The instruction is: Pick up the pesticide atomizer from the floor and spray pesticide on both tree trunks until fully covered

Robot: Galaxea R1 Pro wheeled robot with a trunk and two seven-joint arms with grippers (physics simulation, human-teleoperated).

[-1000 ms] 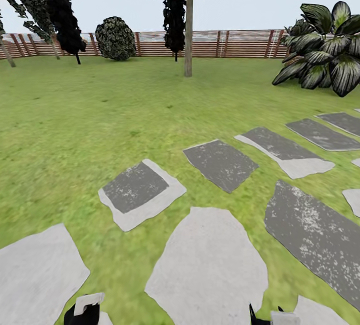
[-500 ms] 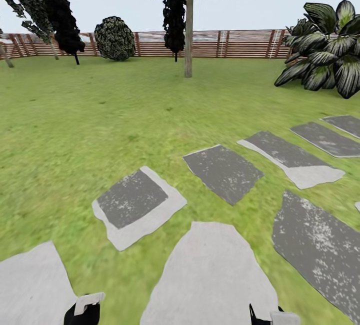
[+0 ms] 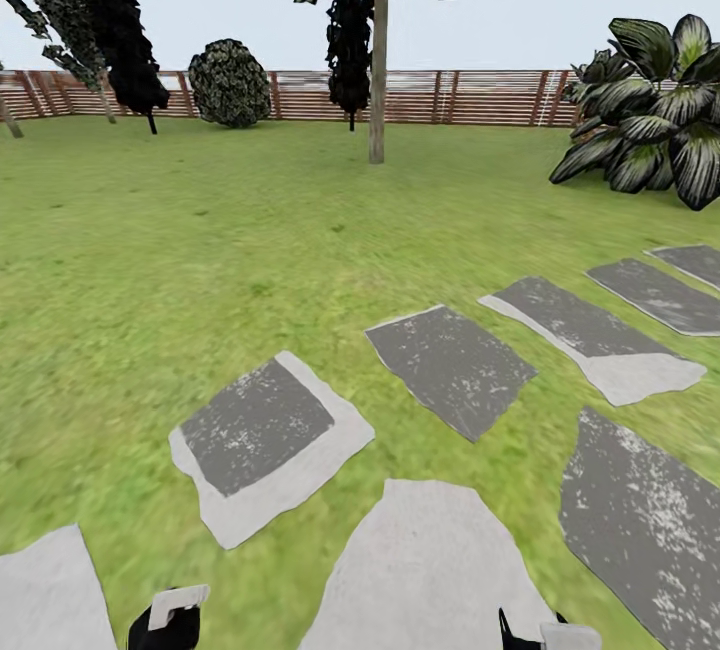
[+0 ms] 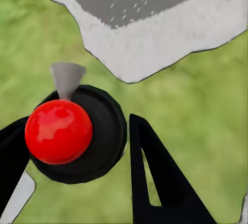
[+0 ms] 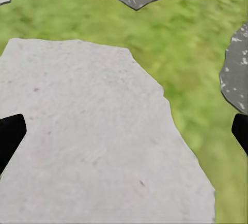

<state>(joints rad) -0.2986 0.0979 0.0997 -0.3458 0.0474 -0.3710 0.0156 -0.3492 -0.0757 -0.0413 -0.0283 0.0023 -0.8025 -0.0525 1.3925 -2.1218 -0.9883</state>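
Left gripper [image 4: 77, 146] closed around round black object with red ball on top and pale grey cone nozzle [image 4: 67, 78], likely pesticide atomizer seen from above; below it grass [image 4: 196, 95] and pale stone slab [image 4: 155, 43]. Head view, left to right: dark conifers [image 3: 115, 20], round shrub [image 3: 230, 82], tree trunk [image 3: 377, 70] far across lawn before slat fence [image 3: 470, 95], broad-leaf plant [image 3: 650, 110], stepping stones [image 3: 450, 365]. Right gripper [image 5: 124, 136] wide open, holds nothing, above pale slab [image 5: 93, 141].
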